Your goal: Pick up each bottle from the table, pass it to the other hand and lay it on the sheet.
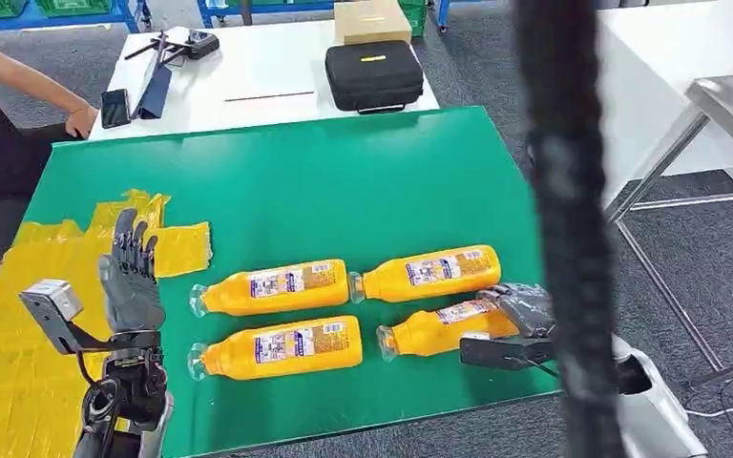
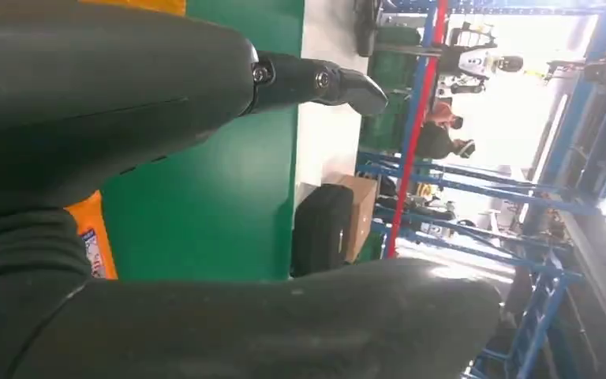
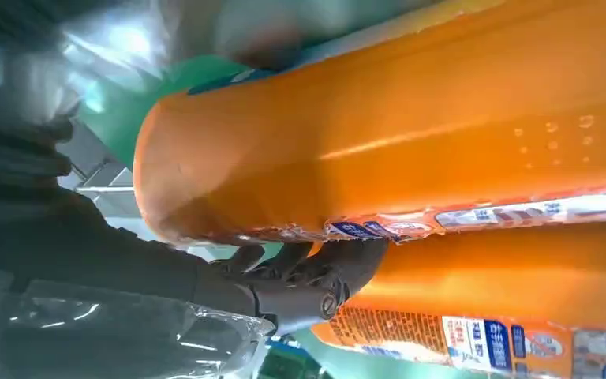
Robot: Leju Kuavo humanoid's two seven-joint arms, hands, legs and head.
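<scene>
Four orange bottles lie on the green table, caps pointing left: far left, far right, near left and near right. My right hand grips the base end of the near right bottle, which still lies on the table; its fingers curl round the bottle's body. My left hand is raised above the table's left part with fingers spread and nothing in it; the left wrist view shows its fingers apart. The crumpled yellow sheet covers the table's left side.
A thick black blurred strand hangs close before the head camera, hiding part of my right arm. Behind stands a white table with a black case, a cardboard box and a phone. A person's arm rests at far left. A metal-framed table stands right.
</scene>
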